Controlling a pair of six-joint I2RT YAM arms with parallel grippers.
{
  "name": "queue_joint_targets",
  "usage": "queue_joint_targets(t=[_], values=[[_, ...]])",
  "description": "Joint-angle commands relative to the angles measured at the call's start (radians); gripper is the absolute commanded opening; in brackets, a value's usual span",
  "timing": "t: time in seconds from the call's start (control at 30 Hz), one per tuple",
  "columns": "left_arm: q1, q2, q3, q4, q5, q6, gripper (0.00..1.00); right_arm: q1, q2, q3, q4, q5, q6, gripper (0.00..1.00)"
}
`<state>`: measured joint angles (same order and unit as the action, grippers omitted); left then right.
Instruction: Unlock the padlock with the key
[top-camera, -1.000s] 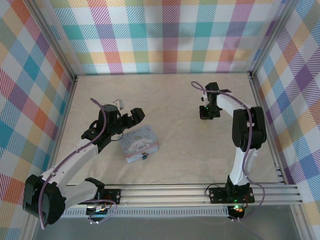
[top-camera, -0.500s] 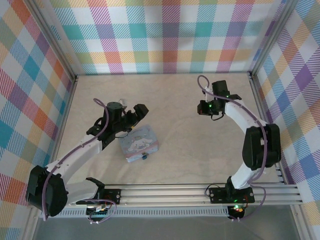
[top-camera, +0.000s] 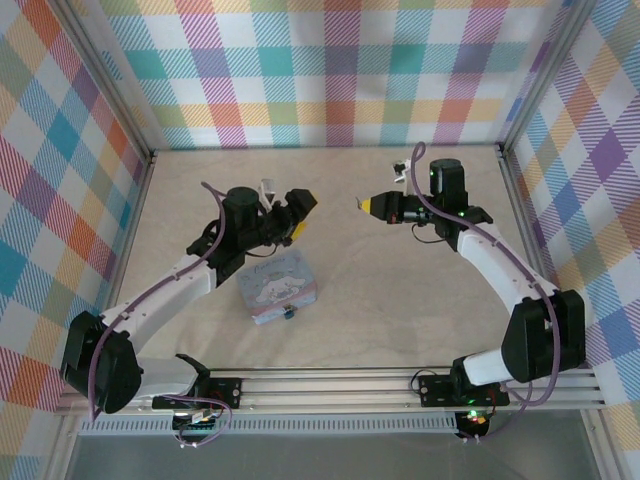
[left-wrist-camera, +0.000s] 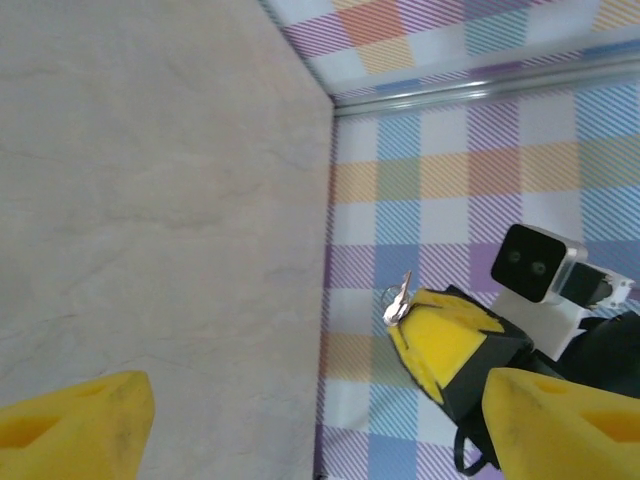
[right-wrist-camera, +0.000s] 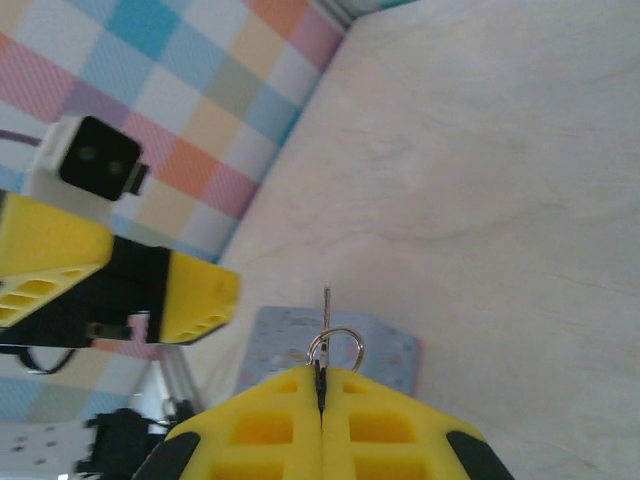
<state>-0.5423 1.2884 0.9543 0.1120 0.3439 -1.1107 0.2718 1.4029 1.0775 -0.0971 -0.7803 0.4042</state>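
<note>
Horizontally, the right gripper (top-camera: 362, 204), clamped on the key (right-wrist-camera: 326, 312), faces the left gripper (top-camera: 299, 213), whose jaws stand apart.

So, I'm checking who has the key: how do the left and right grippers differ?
The right gripper has its jaws shut on the key; the left gripper has its jaws wide apart, empty. From above, the right gripper points left, the left gripper points right. Both have yellow fingers.
</note>
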Motion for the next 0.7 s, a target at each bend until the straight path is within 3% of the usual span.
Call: queue_joint_targets(t=[0.0,0.37,0.53,0.67], values=[[-0.024,0.016,0.048,0.1,0.041,0.011,0.82,0.018,-0.033,-0.024,0.127,-0.112,0.115,0.0],[-0.062,0.074,0.101,0.19,0.082,0.022,0.75,0.082,-0.051,-0.036,0.245,-0.192,0.249,0.0],[-0.072,0.095,0.116,0.2,0.094,0.02,0.66,0.102,-0.046,-0.036,0.27,-0.196,0.282,0.0],[-0.077,0.103,0.12,0.206,0.093,0.018,0.53,0.112,-0.038,-0.036,0.289,-0.196,0.301,0.0]])
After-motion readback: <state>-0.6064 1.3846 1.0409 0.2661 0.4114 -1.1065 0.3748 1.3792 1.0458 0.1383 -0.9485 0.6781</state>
